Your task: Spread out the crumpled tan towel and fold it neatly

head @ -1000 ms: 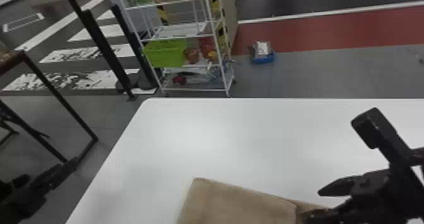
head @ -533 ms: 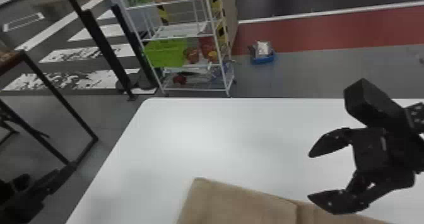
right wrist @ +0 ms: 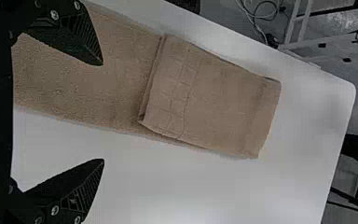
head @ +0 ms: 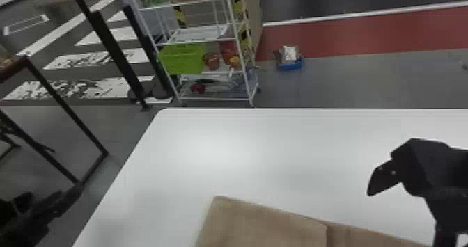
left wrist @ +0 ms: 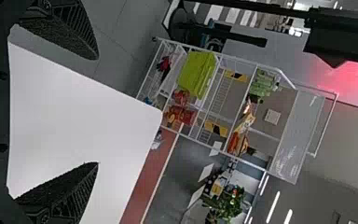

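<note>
White tabletop: smooth and pale, with a soft shine; it spans the centre and right of the head view down to the bottom edge, its rounded far corner left of centre.
Room floor: grey floor beyond the table, a red strip at upper right, white stripes at upper left.
Tan towel: flat on the table, lower centre to lower right of the head view, running off the bottom edge.
Towel's direction: the long axis slants down towards the lower right; the folded end points left.
Towel's fold: one end is doubled back over the rest, its flap edge lying across the width, a woven band just beside that edge in the right wrist view.
Right gripper: right side of the head view, fingers spread apart with nothing clamped; in its wrist view one finger covers part of the towel's unfolded stretch. Contact cannot be judged.
Left gripper: lower left of the head view, beside the table; its wrist view shows the fingers well apart, empty.
Around the table: white rack with a green basket at upper centre-left, blue tray on the floor, black posts and dark frame at left.
</note>
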